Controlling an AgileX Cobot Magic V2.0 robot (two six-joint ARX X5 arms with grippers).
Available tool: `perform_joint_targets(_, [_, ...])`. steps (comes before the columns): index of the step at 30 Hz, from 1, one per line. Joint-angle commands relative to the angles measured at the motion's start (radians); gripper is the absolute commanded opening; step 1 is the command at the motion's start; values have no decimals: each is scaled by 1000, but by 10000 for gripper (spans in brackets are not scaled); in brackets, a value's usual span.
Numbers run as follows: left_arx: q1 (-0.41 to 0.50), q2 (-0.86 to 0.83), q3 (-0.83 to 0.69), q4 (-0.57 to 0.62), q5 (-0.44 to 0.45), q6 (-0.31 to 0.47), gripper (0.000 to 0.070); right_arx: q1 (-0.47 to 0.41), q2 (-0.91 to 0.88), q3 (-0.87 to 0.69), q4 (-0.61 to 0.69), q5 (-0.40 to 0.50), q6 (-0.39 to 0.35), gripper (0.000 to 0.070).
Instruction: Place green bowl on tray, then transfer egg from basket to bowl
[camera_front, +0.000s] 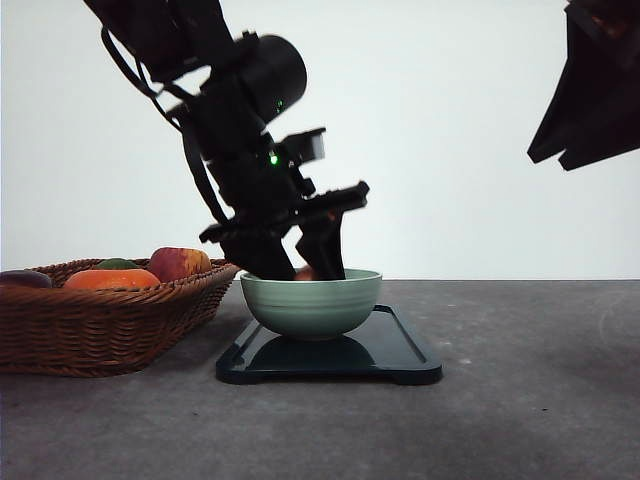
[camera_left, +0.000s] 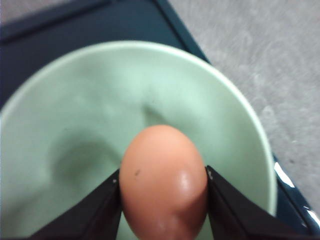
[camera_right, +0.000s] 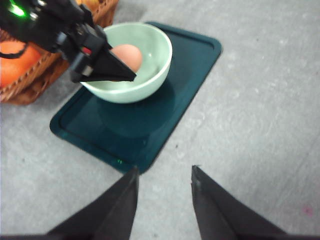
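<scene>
The tray (camera_front: 400, 352) lies flat on the grey table (camera_front: 520, 400), nearest the front camera, a bit left of the middle. The green bowl (camera_front: 312, 303) sits upright on the tray, toward its left half.

The left arm comes down from about 11 o'clock in the front view and leans over the bowl. Its left gripper (camera_front: 305, 270) dips below the bowl's rim. In the left wrist view the two black fingers (camera_left: 100, 210) press on both sides of the egg (camera_left: 163, 182), so the jaws are closed on it only as wide as the egg. The egg is inside the bowl, held over the pale green inside. I cannot tell if it touches the bottom.

At 9 o'clock from the bowl, just beside the tray, stands the basket (camera_front: 100, 325). An apple (camera_front: 178, 263) and an orange fruit (camera_front: 112, 279) lie in it.

The right arm is held high, at about 2 o'clock in the front view. In its wrist view the right gripper (camera_right: 162, 187) hangs over bare table near the tray's edge. Its fingers are spread apart and hold nothing.

Behind the table is a plain white wall (camera_front: 450, 150).
</scene>
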Motion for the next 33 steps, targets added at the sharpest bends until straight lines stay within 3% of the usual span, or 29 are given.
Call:
perform_joint_targets(1, [-10, 31, 25, 26, -9, 3, 176, 6, 6, 2, -4, 1, -1, 206])
perform_joint_targets(15, [-10, 58, 25, 69, -34, 4, 192, 6, 6, 2, -35, 1, -1, 206])
perform_joint_targets(21, [-12, 58, 25, 64, -34, 4, 305, 6, 6, 2, -35, 1, -1, 206])
perform_joint_targets(33, [-23, 58, 25, 65, -34, 4, 312, 6, 6, 2, -35, 1, -2, 206])
